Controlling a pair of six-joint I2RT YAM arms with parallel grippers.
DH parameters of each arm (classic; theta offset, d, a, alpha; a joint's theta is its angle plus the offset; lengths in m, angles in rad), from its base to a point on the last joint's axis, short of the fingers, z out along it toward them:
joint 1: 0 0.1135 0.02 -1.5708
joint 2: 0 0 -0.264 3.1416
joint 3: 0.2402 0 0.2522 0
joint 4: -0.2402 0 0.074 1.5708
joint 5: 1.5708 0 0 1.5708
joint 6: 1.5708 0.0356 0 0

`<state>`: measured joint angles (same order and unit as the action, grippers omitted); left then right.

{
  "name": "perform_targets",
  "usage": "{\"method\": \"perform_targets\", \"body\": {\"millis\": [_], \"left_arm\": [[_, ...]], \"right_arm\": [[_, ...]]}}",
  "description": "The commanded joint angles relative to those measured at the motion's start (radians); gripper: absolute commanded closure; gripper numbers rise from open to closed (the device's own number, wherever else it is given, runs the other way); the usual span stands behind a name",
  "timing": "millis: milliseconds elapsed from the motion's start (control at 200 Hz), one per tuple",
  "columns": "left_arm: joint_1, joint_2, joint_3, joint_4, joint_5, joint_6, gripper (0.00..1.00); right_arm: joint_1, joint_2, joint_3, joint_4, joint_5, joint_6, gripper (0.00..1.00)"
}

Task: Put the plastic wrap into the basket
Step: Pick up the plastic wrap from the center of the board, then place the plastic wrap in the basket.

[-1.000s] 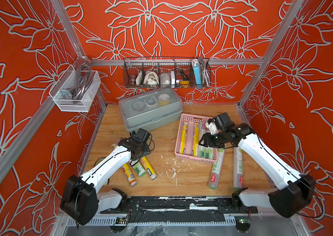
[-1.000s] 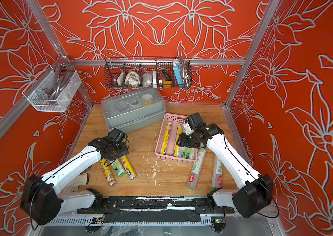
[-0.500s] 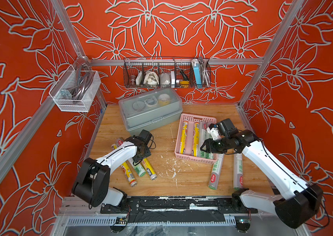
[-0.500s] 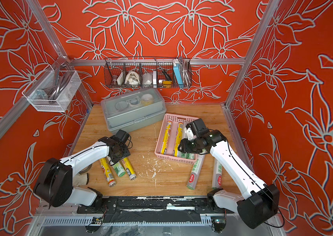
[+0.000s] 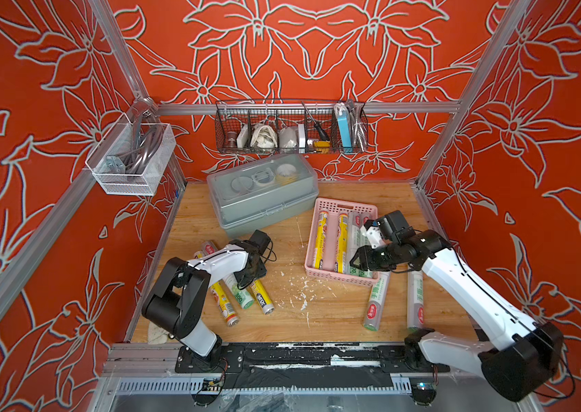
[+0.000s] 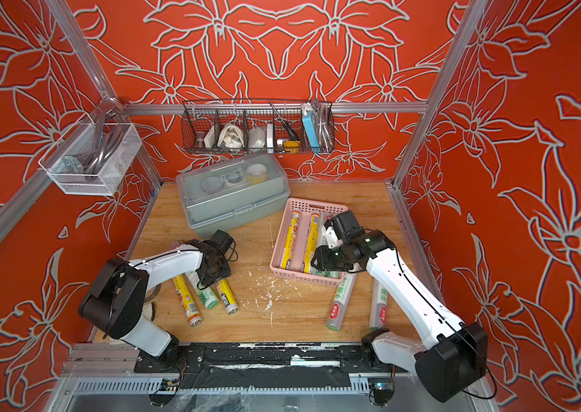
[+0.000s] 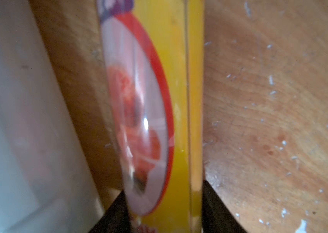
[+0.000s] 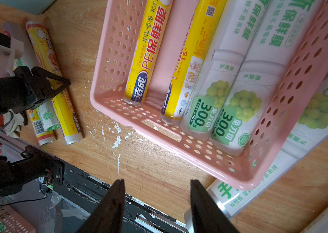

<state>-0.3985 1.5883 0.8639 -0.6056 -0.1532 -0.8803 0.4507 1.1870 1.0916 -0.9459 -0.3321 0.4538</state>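
In both top views, the pink basket (image 5: 345, 204) already holds 4 rolls of plastic wrap (image 5: 321, 239), 2 yellow and 2 white-green. 5 more lie on the wooden table (image 5: 289, 321). 3 are at the left gripper (image 5: 251, 273), and 2 loose white-green rolls (image 5: 415, 303) lie near the right arm, 1 tucked partly under the basket's corner. The task looks a little under half done.

The left wrist view shows what the arm hides from above. Black fingertips (image 7: 213, 211) are closing on both sides of a yellow roll (image 7: 179, 100), not yet clamped on it, and it seems to lie on the wood.

The right wrist view shows the right gripper (image 8: 157, 201) empty, with its jaws apart, just off the basket's end wall. Only here are the labels readable.
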Motion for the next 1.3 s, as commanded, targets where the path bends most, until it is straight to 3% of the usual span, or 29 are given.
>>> {"method": "perform_targets", "body": {"millis": [0,100,210,400,566,936,1296], "left_arm": [[-0.033,0.029,0.021,0.001,-0.011,-0.012,0.55],[-0.055,0.045,0.036,-0.004,-0.007,-0.022,0.63],[-0.087,0.053,0.055,-0.016,-0.022,-0.022,0.65],[-0.132,0.052,0.083,-0.033,-0.010,-0.029,0.80],[-0.186,0.017,0.155,-0.106,-0.002,-0.006,0.82],[-0.278,-0.053,0.488,-0.365,-0.022,0.106,0.83],[-0.336,0.100,0.873,-0.459,-0.054,0.202,0.85]], "right_arm": [[0.004,-0.003,-0.007,-0.003,0.033,-0.012,0.47],[0.004,-0.014,-0.003,-0.007,0.052,-0.012,0.48],[0.004,-0.027,-0.003,-0.005,0.069,-0.012,0.48],[0.004,-0.028,0.001,-0.010,0.075,-0.014,0.48],[0.002,-0.033,-0.004,-0.012,0.087,-0.015,0.48],[0.003,-0.092,-0.028,-0.016,0.172,-0.029,0.50],[-0.003,-0.143,-0.042,-0.030,0.229,-0.047,0.50]]}}
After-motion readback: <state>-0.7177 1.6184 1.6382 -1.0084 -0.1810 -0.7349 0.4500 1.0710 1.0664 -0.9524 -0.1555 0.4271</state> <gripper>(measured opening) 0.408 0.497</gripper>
